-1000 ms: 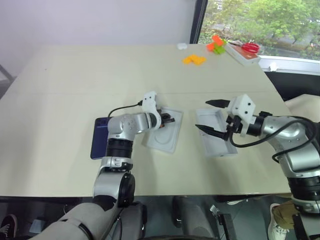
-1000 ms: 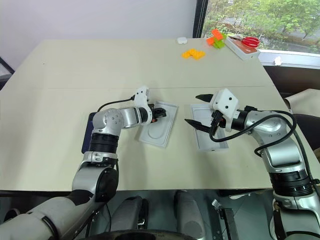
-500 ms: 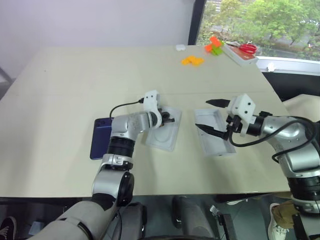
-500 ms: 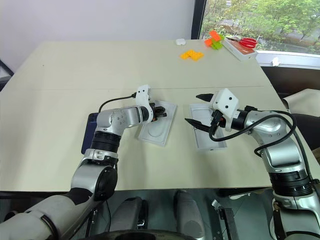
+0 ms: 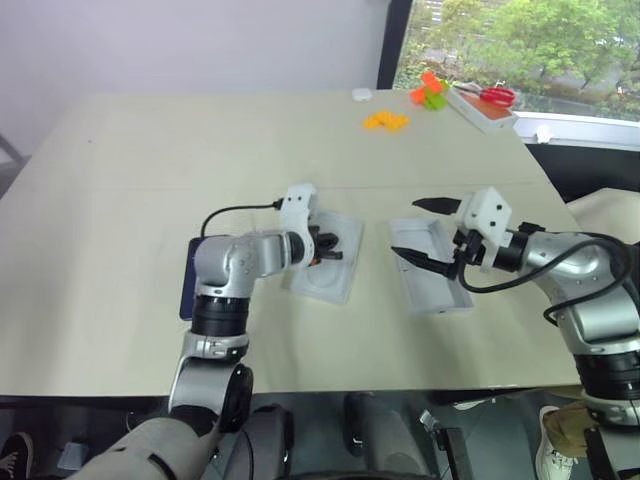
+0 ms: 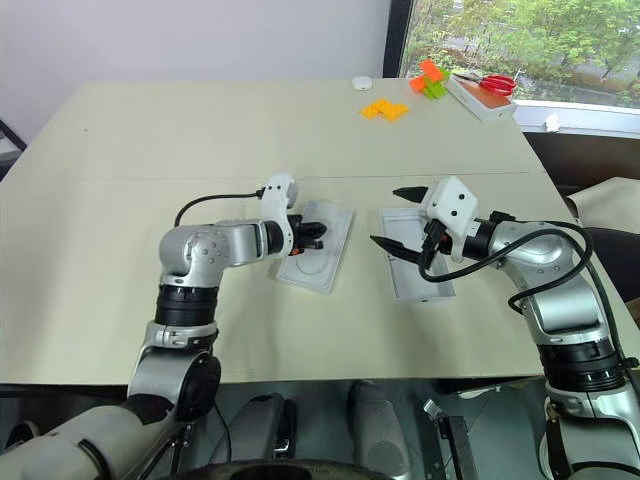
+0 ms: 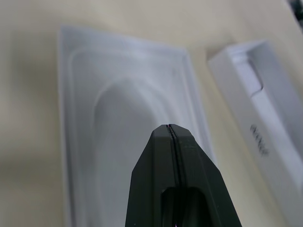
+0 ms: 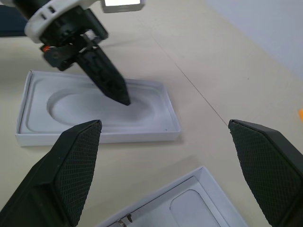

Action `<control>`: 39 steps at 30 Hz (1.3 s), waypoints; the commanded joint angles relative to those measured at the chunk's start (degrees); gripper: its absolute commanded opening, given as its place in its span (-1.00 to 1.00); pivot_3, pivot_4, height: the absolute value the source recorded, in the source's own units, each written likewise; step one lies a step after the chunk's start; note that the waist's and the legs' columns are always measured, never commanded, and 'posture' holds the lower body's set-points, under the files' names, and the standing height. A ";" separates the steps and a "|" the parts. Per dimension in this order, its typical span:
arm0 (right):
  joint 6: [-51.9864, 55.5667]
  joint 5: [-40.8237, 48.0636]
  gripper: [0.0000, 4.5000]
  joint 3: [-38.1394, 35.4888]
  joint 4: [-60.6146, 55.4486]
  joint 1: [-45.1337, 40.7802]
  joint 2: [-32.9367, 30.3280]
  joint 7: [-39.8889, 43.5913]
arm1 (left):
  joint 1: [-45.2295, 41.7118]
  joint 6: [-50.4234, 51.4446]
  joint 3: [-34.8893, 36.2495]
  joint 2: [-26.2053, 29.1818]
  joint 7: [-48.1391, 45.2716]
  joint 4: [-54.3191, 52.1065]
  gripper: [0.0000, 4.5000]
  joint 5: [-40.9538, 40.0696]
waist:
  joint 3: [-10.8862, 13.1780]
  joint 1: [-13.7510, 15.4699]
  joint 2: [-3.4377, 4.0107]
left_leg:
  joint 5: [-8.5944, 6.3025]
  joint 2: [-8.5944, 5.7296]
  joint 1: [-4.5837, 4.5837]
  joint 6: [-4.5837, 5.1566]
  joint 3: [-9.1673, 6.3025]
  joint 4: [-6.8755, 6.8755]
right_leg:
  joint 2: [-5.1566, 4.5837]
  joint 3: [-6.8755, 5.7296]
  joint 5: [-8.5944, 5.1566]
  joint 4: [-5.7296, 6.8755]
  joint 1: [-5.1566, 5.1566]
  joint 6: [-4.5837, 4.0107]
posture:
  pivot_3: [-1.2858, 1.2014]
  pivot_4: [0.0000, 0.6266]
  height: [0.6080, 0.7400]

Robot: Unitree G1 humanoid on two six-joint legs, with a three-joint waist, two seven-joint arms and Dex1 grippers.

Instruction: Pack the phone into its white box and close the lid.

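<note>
L gripper (image 7: 171,126) pinched tight, empty, tips above white insert w/ oval recess (image 5: 328,272). Phone (image 5: 190,278) flat on table (image 5: 150,160) behind L arm. R gripper (image 5: 420,232) spread wide, empty, over white box (image 5: 432,276).

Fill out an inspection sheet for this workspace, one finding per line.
Surface: beige table.
Job's things: phone flat beside the left arm; white insert with oval recess at centre; open white box to its right.
Clutter: orange pieces, green and orange blocks, scissors at the far edge.
Grippers: left gripper shut over the insert, empty; right gripper open above the box.
Cables: black cable on the left wrist.
Surroundings: window with trees.
</note>
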 commanded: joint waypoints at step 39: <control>-1.32 -0.19 1.00 0.87 -0.11 -3.90 2.65 -0.30 | 0.61 1.48 15.25 25.61 -19.42 -6.99 0.98 -14.80 | 0.03 -0.18 0.03 | -0.02 0.05 -0.03 0.04 0.04 -0.03 | 0.02 0.00 -0.02 -0.02 -0.07 -0.01 | 0.03 -0.52 1.00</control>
